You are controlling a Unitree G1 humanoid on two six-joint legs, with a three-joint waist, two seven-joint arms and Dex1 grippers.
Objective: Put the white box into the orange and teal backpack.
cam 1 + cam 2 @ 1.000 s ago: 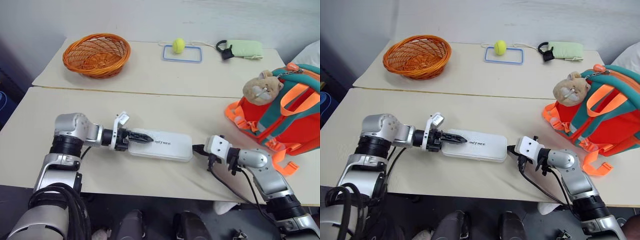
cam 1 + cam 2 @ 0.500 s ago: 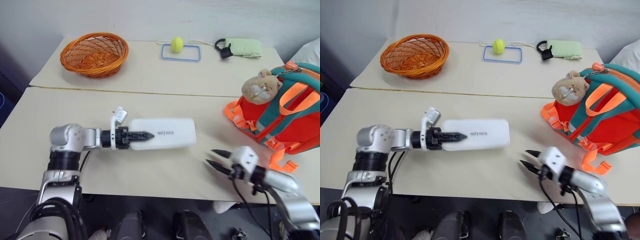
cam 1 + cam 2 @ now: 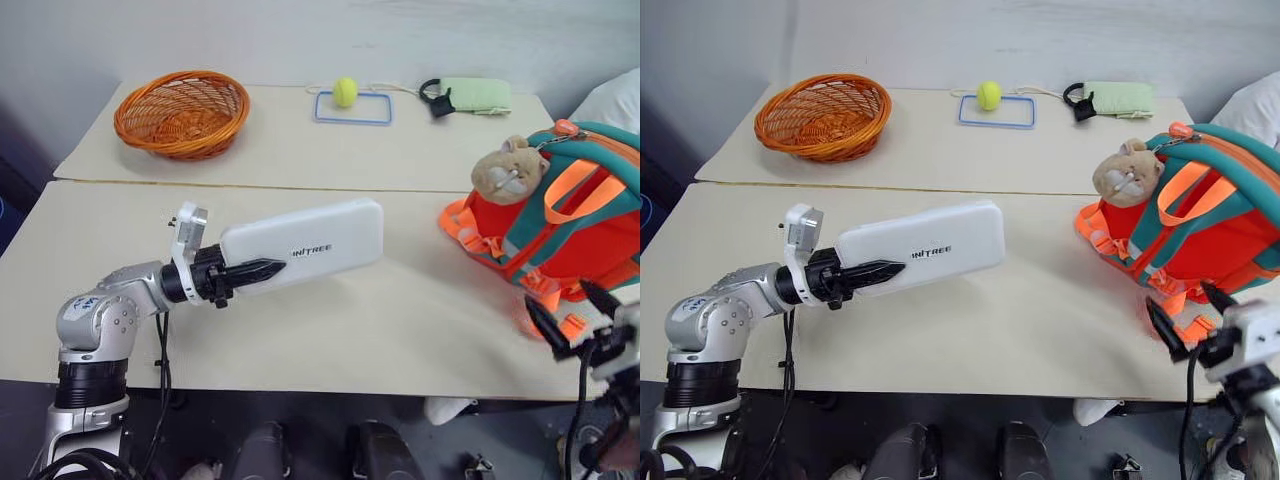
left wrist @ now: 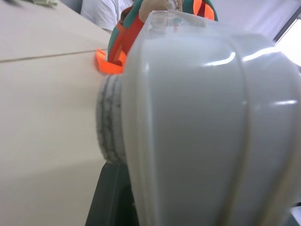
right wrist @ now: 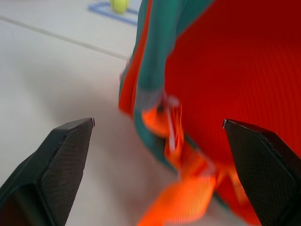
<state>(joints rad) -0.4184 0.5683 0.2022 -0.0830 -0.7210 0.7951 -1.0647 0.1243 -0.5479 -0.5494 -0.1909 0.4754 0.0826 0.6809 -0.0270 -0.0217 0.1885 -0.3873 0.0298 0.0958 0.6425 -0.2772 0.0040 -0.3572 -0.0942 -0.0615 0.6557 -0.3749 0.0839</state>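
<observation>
The left gripper (image 3: 262, 268) pinches the white box (image 3: 305, 244) by one end, clear of the table (image 3: 400, 320), likely ready for carrying. The right gripper (image 3: 572, 312), fingers spread, faces the orange and teal backpack (image 3: 580, 240), probably to open it.

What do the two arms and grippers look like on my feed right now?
Both arms have silver-grey metal links with black joint rings and black cables. The left gripper has two slim black fingers on a black base, with a small white block at the wrist. The right gripper has black fingers and a white housing.

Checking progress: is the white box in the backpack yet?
Out. The left gripper holds the white box above the table, well apart from the backpack.
</observation>
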